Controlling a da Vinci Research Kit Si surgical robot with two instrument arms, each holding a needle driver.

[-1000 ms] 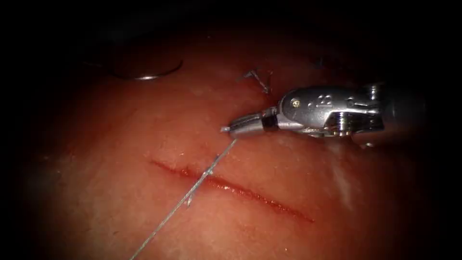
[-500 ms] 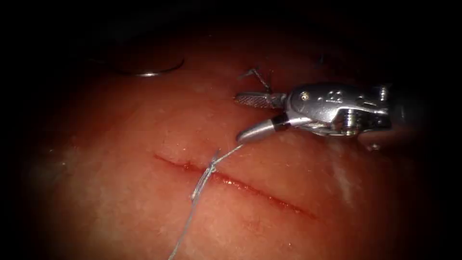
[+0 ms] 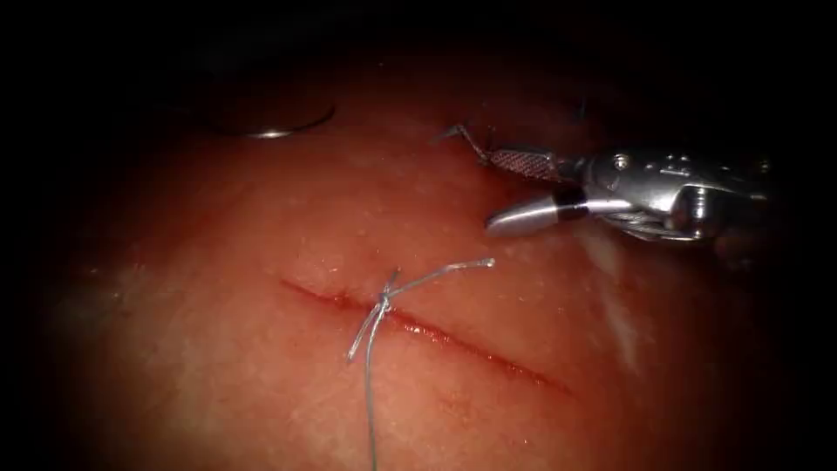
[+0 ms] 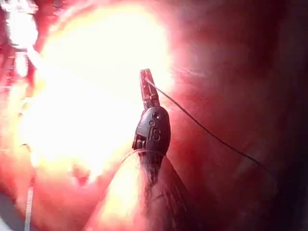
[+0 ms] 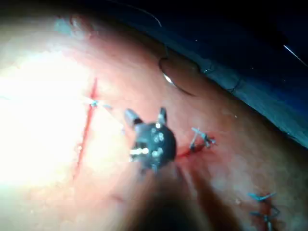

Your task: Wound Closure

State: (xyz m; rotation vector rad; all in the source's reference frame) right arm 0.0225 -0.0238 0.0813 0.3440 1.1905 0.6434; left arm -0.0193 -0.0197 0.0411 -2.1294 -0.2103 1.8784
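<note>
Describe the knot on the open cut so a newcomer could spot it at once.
Start at the long red cut running across the tissue. Near its left end sits a small pale knot of thread, right on the cut line. Unlike the darker stitch beside the right tool, it has a loose curled tail toward that tool.

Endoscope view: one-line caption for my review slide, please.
Right silver gripper open and empty beside the knotted pale thread lying slack across the red cut in the pink tissue.
</note>
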